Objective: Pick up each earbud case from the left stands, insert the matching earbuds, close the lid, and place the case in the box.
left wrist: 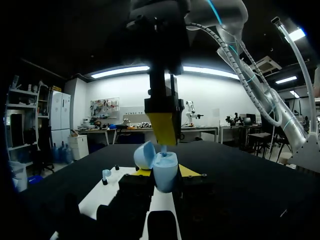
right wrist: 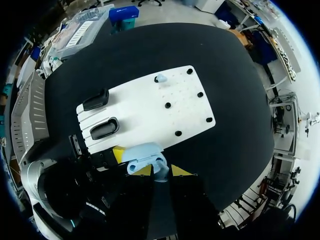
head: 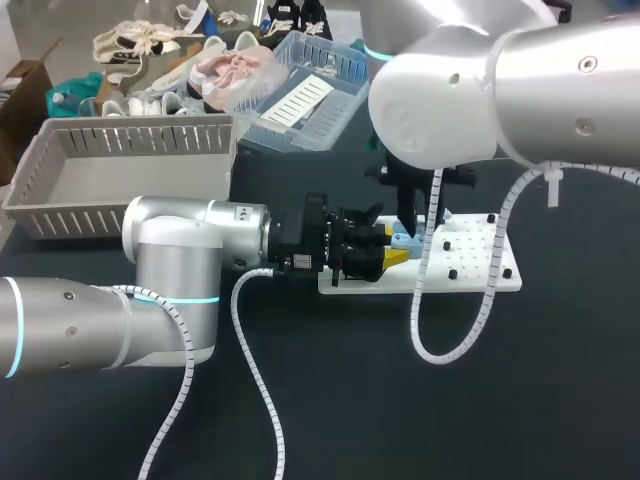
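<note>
Now, on the left: the left gripper [head: 392, 250] is clamped on the pale blue earbud case [left wrist: 164, 172] (lid up) over the white board [right wrist: 150, 107]. The right gripper [right wrist: 161, 171] pinches an earbud [left wrist: 164, 148] at its mouth. My advice: hold the case steady, press straight down, then release.

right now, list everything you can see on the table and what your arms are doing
earbud case: one, light blue, lid open, held over the near edge of the white board
loose earbud: one, light blue, on the white board
black stands: two, black, side by side at one end of the board
white board: one, white with black pegs, mid table
grey basket: one, grey, far left
clear basket: one, clear, holds white sheets, far middle
left gripper: shut on the case
right gripper: directly above the open case
</note>
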You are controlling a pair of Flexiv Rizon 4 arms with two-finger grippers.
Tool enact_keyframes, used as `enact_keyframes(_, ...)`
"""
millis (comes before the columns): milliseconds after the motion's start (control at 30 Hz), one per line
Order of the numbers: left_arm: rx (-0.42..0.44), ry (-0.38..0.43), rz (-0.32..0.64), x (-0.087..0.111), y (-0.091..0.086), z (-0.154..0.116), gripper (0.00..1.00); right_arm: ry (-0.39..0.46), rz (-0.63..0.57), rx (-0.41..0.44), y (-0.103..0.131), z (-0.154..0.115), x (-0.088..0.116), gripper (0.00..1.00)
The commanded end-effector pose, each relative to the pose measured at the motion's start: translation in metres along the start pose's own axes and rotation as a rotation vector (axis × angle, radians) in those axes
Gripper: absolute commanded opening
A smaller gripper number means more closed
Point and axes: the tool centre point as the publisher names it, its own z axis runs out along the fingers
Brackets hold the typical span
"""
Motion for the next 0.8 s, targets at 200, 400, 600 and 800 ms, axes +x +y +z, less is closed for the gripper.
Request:
enact_keyframes(200, 0.002, 0.0, 0.0, 0.0007, 0.0012, 0.0004, 0.0, 0.008, -0.002, 0.016, 0.0019, 0.0045, -0.0022, 0.0)
enact_keyframes(400, 0.002, 0.0, 0.0, 0.0007, 0.0012, 0.0004, 0.0, 0.01, -0.004, 0.024, 0.0022, 0.0064, -0.0031, 0.0)
enact_keyframes(600, 0.002, 0.0, 0.0, 0.0007, 0.0012, 0.0004, 0.0, 0.015, -0.007, 0.03, 0.0027, 0.0084, -0.0033, 0.0)
enact_keyframes(800, 0.002, 0.0, 0.0, 0.0007, 0.0012, 0.0004, 0.0, 0.02, -0.007, 0.031, 0.0035, 0.0094, -0.0038, 0.27)
